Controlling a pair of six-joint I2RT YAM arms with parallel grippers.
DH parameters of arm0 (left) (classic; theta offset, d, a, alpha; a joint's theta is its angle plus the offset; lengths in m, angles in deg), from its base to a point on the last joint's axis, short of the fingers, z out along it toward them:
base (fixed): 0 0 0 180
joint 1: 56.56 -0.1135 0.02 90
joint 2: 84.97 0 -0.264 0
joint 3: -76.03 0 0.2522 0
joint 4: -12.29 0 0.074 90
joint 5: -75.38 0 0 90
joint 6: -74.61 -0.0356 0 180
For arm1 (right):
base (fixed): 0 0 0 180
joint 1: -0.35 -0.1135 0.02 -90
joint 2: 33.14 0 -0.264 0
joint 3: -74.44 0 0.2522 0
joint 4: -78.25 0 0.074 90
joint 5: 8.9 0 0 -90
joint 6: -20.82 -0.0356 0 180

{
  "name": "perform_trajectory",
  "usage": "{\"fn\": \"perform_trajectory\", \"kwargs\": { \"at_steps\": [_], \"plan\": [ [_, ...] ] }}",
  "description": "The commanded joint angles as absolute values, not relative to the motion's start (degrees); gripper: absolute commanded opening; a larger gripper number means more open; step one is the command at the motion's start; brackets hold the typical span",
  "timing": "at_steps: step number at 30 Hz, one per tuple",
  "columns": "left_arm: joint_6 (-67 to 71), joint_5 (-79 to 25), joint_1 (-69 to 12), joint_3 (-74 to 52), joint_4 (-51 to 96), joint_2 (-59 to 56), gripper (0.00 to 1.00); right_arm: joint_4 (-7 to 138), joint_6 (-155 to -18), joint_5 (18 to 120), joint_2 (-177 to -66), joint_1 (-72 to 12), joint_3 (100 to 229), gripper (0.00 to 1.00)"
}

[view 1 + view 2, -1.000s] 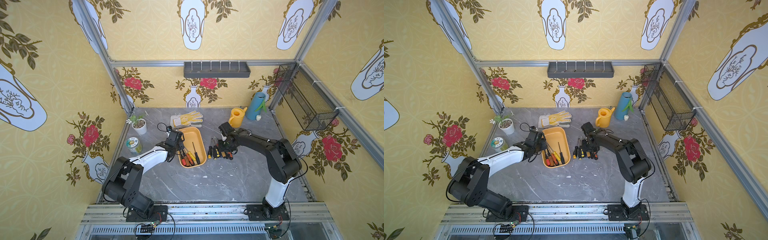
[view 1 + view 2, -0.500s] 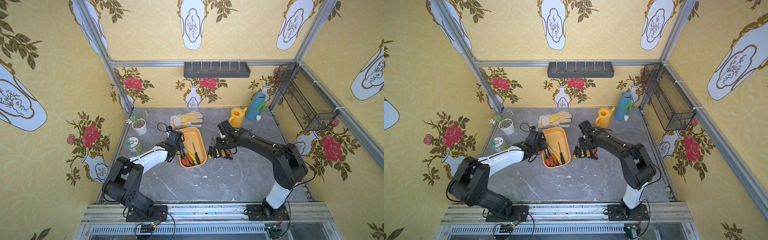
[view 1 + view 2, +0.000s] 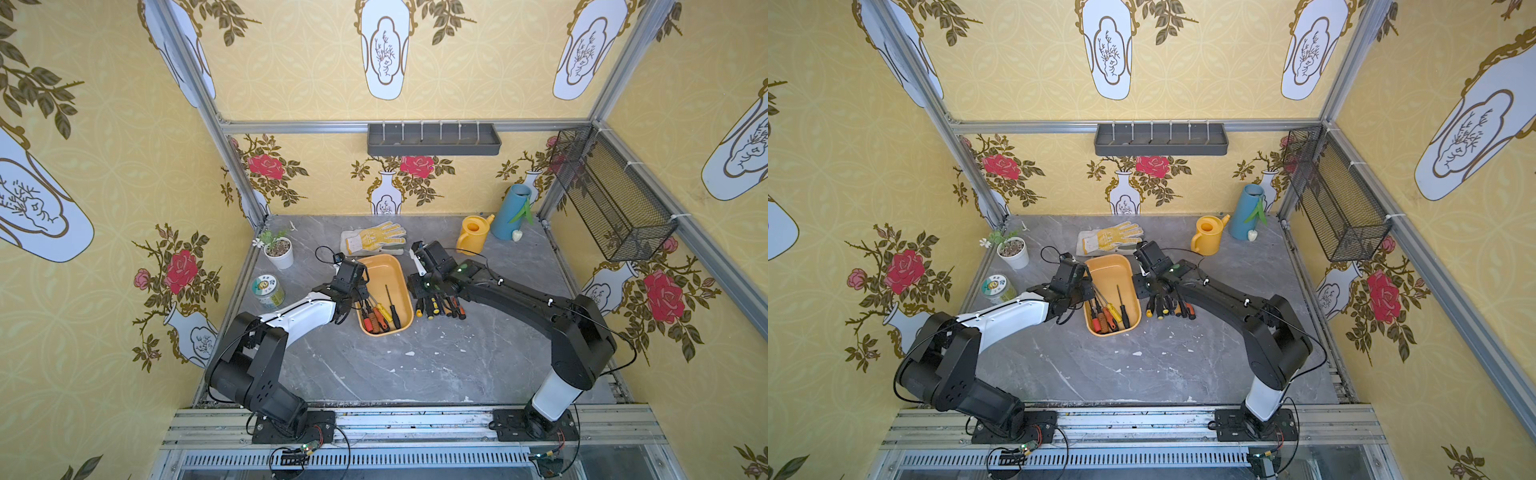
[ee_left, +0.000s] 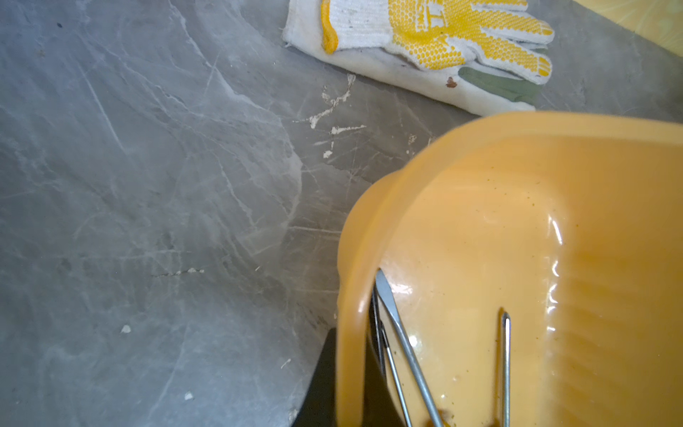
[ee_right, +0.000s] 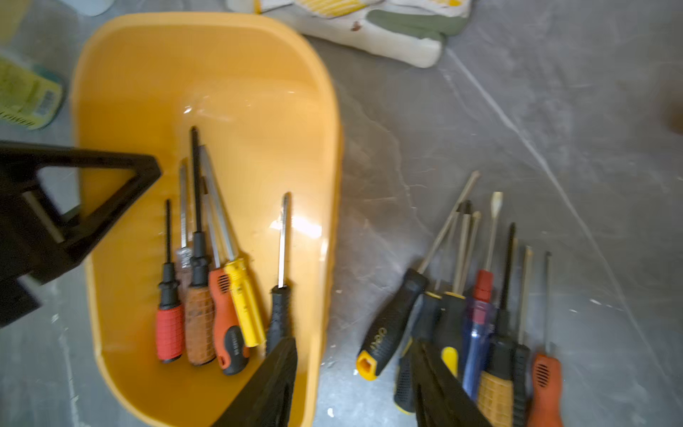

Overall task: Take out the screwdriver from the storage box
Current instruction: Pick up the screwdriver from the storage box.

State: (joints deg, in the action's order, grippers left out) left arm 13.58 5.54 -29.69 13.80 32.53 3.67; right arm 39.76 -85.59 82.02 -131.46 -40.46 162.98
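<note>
The right gripper (image 5: pixel 353 345) hung with jaws apart, empty, above the edge of the storage box (image 5: pixel 148 74). Several screwdrivers (image 5: pixel 221 295) lay inside it; a loose row (image 5: pixel 480 314) lay beside it on the table (image 5: pixel 554 111). The left gripper (image 4: pixel 349 377) was closed, apparently pinching the box wall.

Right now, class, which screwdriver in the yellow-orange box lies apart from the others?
The black-handled screwdriver: it lies alone in the storage box, a gap away from the bunch of red, brown, orange and yellow handles.
</note>
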Motion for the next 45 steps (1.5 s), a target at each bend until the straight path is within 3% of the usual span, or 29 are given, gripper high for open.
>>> {"fn": "perform_trajectory", "kwargs": {
  "at_steps": [1,18,23,45],
  "plan": [
    [13.92,5.16,-29.82,13.7,30.79,3.82,0.0,42.78,-84.33,79.27,-132.69,-41.95,163.86,0.55],
    [14.29,5.03,-29.82,13.96,30.66,3.8,0.0,38.36,-88.54,79.45,-144.68,-48.71,171.52,0.46],
    [14.06,5.07,-29.76,14.18,30.63,3.38,0.0,36.82,-91.22,80.98,-147.08,-48.89,172.89,0.4],
    [13.92,4.9,-29.76,13.97,30.48,3.89,0.0,30.95,-95.19,86.54,-153.24,-48.83,177.62,0.33]
  ]
}}
